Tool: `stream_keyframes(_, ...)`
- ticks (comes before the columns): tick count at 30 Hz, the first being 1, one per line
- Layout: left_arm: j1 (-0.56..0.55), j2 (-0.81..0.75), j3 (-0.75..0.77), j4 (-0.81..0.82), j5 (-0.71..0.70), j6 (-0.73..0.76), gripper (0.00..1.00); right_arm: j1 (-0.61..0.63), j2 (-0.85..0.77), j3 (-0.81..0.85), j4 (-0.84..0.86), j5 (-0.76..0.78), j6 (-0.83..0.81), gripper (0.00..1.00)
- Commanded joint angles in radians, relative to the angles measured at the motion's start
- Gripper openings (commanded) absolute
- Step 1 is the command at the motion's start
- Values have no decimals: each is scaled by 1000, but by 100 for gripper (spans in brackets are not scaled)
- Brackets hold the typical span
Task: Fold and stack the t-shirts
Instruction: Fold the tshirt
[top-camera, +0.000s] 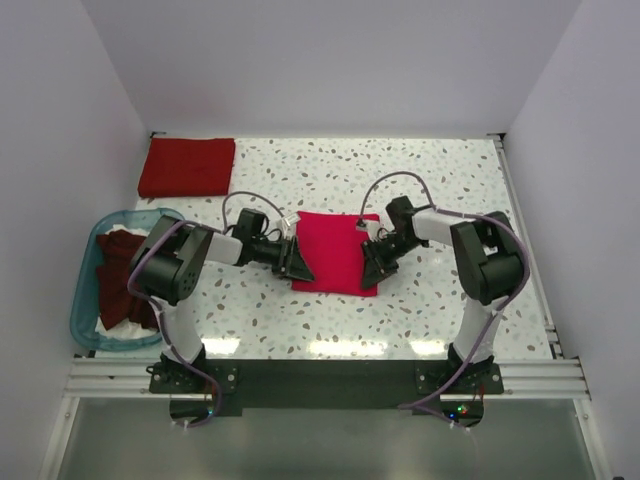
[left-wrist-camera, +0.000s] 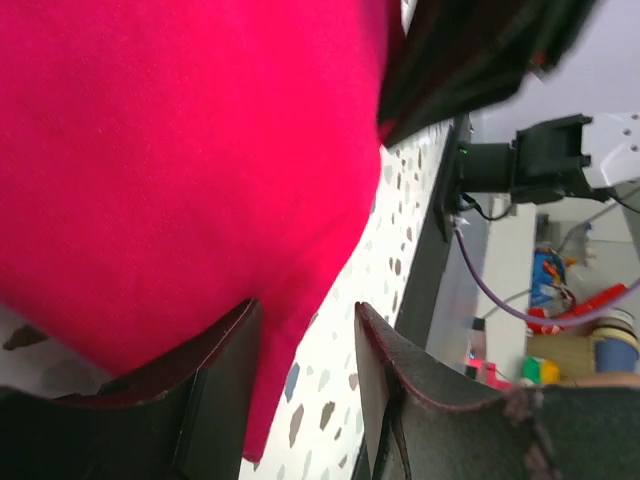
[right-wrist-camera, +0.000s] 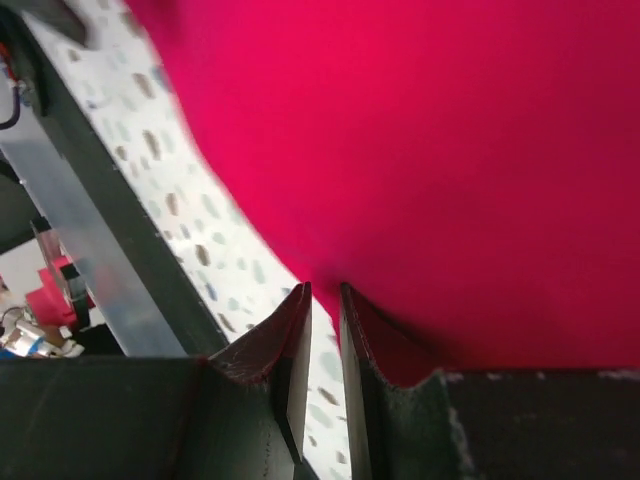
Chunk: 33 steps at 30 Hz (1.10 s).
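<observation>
Broadly, the speckled table carries a blue tub of maroon t-shirts at its left edge, a crimson t-shirt at its centre and a folded dark red t-shirt at its far left corner. The left gripper has its fingers apart astride the crimson hem. The right gripper is nearly closed at the opposite edge, and I cannot tell whether it grips the cloth.

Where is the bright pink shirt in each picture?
Top external: the bright pink shirt lies flat in the middle of the picture.
Left wrist: the shirt fills the upper left.
Right wrist: the shirt fills the upper right.
Shared landmark: the speckled table shows beside the shirt's edge in all three.
</observation>
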<state>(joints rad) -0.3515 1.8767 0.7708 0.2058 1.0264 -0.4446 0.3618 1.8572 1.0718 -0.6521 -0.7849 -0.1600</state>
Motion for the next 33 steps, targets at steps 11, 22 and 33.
stream_keyframes(11,181,-353,79,-244,-93,198,61,-80,-165,158,-89,25,-76,42)
stream_keyframes(22,286,-439,87,-463,-408,86,69,475,-224,163,206,659,-185,47)
stream_keyframes(33,304,-393,87,-499,-477,106,75,647,-32,235,302,720,-207,48)
